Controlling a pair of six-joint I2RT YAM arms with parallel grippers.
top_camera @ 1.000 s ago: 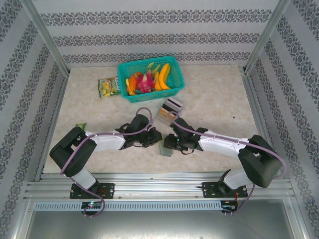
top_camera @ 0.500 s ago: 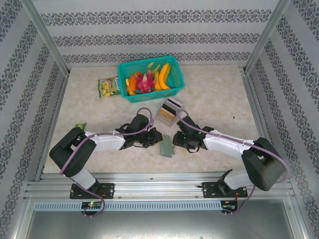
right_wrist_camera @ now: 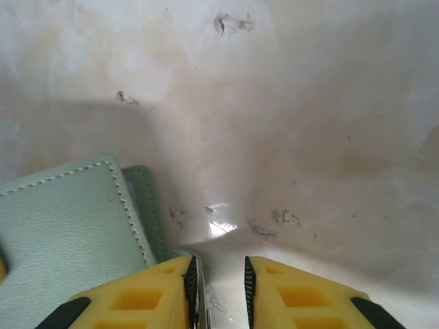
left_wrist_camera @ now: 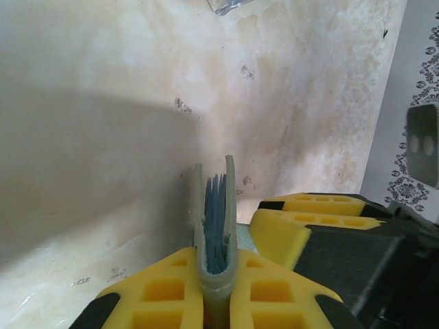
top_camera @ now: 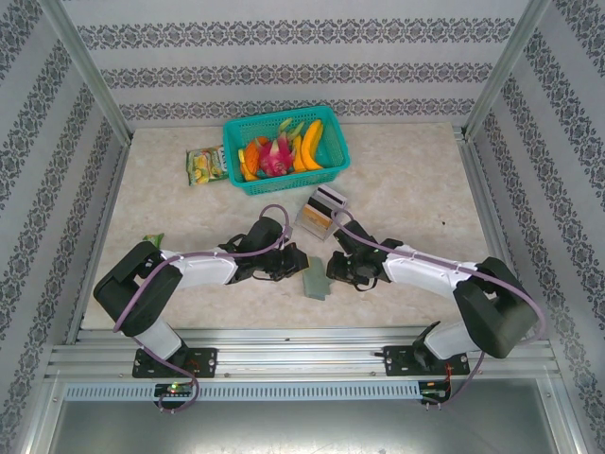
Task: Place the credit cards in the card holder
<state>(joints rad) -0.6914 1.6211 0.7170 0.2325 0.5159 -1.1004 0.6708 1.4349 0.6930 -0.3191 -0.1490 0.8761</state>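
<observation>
The card holder (top_camera: 315,277), a grey-green wallet, stands on edge on the table between the two grippers. My left gripper (left_wrist_camera: 216,266) is shut on its folded spine (left_wrist_camera: 217,277), and thin blue edges (left_wrist_camera: 215,212) show between its two leaves. I cannot tell whether these are cards or pockets. My right gripper (right_wrist_camera: 218,267) sits just right of the wallet's stitched cover (right_wrist_camera: 62,233), its jaws a narrow gap apart with bare table between them. A thin pale edge lies against its left pad. Striped credit cards (top_camera: 328,198) stand in a small clear box (top_camera: 317,218) behind the grippers.
A teal basket (top_camera: 333,170) of toy fruit stands at the back centre, with a yellow-green snack packet (top_camera: 206,165) to its left. The right gripper's yellow finger (left_wrist_camera: 309,223) shows close beside the wallet in the left wrist view. Metal frame rails border the table.
My right gripper has drawn back from over the wallet to its right side, and its jaws have narrowed. The left gripper keeps its hold and has not moved.
</observation>
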